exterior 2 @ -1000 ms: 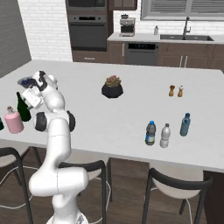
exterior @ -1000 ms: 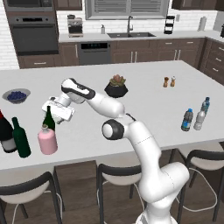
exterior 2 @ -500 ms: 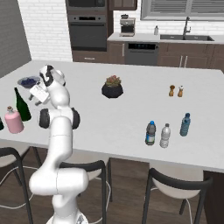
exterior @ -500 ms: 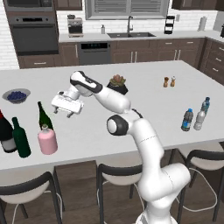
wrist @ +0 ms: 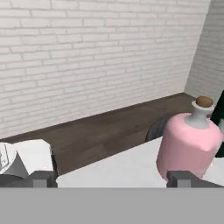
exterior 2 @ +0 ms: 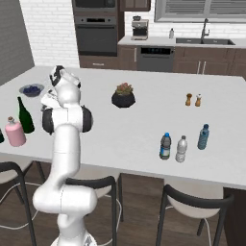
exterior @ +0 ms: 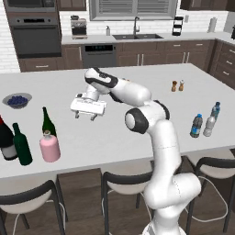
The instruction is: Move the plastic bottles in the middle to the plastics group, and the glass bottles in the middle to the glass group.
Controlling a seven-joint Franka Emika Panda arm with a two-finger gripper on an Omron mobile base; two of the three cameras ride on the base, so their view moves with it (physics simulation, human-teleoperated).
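My gripper (exterior: 86,114) hangs open and empty over the left middle of the counter, fingers down and wide apart. At the counter's left end the slim green wine bottle (exterior: 47,121) stands just behind the pink cork-stoppered bottle (exterior: 49,147), next to the stockier green bottle (exterior: 21,144) and the big red-topped dark bottle (exterior: 4,140). In the hand view the pink bottle (wrist: 190,144) fills the right side, beyond my gripper (wrist: 112,177). At the right end, the blue-label water bottle (exterior: 196,126) stands beside the pale clear bottle (exterior: 209,126) and the blue-tinted bottle (exterior: 215,111).
A bowl of blueberries (exterior: 17,98) sits at the far left. A potted plant (exterior 2: 124,96) stands mid-counter, with salt and pepper shakers (exterior: 177,86) further right. Stools (exterior: 124,183) line the front edge.
My gripper has pulled away to the right from the slim green bottle, which now stands free by the pink bottle.
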